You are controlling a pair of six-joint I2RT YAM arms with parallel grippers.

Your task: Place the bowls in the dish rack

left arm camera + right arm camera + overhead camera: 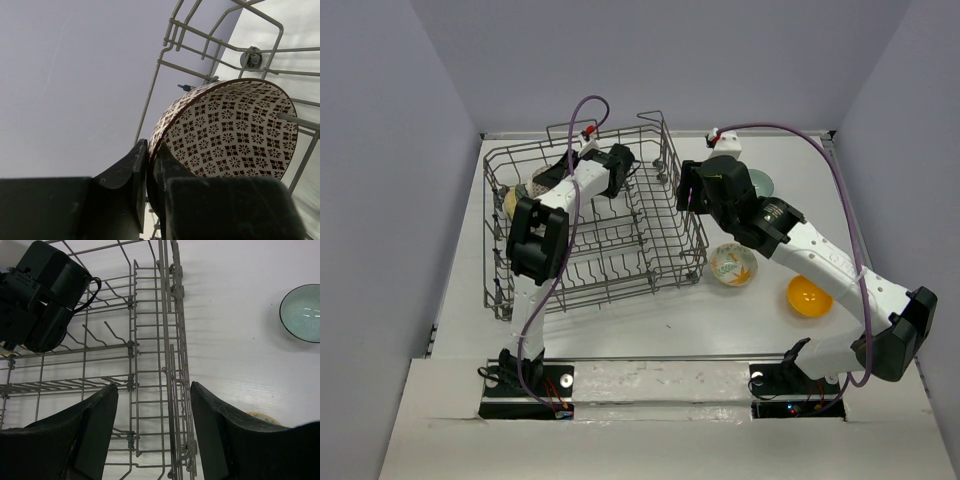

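The dish rack (610,240) stands left of centre. My left gripper (542,182) reaches into the rack's back left corner. In the left wrist view it (150,150) is shut on the rim of the brown patterned bowl (235,130), which stands on edge against the rack wires (200,40). My right gripper (154,387) hangs open over the rack's right wall (175,365), holding nothing. On the table to the right of the rack lie the leaf-pattern bowl (733,264), the orange bowl (809,295) and the teal bowl (302,312).
In the right wrist view the left arm's dark wrist (40,295) sits over the rack's interior. A pale bowl edge (510,203) shows beside the left gripper in the rack corner. Purple cables loop above both arms. Grey walls enclose the table.
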